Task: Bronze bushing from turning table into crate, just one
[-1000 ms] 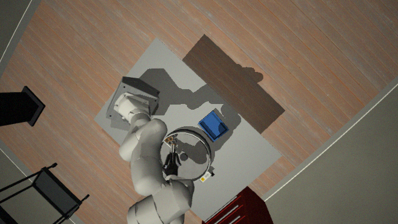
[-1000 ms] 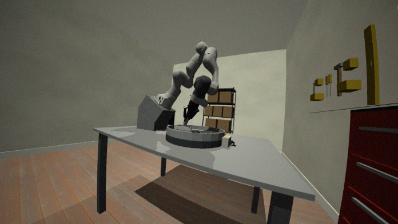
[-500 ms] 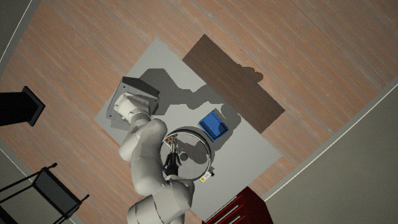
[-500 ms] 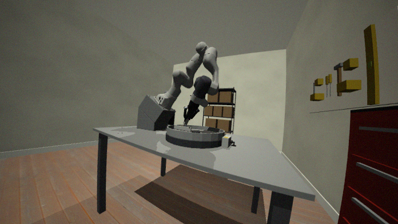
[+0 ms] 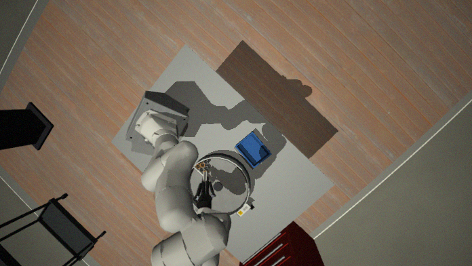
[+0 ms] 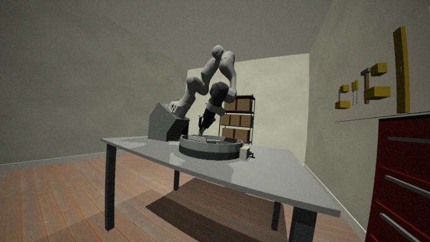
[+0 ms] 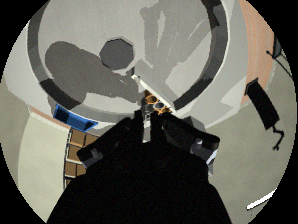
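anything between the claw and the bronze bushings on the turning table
Nothing visible does. The shut claw points at the bushings clustered by the turning table rim, just ahead of its fingertips; whether it touches them is unclear.

No legible text, numerals, brand names or signs appear in any view. The small yellow box [image 5: 243, 211] beside the turning table [image 5: 237, 163] carries a dark mark (too small to read as a character or symbol). The cardboard cartons [image 6: 237, 118] on the rear shelf and the red cabinet [image 6: 401, 173] show plain, unlabelled faces.
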Controlling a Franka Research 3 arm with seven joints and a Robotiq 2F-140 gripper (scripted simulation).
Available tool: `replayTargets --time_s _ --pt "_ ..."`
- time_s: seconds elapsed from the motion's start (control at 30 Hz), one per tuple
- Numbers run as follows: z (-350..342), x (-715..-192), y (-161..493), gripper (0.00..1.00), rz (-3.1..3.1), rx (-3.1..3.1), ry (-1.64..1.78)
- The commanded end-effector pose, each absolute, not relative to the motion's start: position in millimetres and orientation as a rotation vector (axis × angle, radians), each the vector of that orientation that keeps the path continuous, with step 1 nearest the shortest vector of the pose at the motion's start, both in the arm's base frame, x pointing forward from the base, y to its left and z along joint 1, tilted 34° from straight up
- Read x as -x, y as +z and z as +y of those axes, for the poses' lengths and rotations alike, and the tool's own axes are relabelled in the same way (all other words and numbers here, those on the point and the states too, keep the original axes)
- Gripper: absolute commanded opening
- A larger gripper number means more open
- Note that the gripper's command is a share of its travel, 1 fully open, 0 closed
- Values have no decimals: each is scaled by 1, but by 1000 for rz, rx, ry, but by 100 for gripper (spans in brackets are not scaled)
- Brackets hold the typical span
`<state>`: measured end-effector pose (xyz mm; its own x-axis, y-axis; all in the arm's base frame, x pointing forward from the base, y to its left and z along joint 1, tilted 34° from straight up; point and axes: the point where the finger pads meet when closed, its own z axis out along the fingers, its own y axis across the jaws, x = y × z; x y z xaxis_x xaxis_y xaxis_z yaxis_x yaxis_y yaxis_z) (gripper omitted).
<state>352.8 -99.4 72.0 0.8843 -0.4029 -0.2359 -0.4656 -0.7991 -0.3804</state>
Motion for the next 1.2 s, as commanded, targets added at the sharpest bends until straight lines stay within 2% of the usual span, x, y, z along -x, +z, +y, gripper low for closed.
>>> replayTargets --time_s 0.0,1.17 --pt "-98 -354 72 6 635 2618 198" --pt "-97 -359 64 6 635 2618 198"
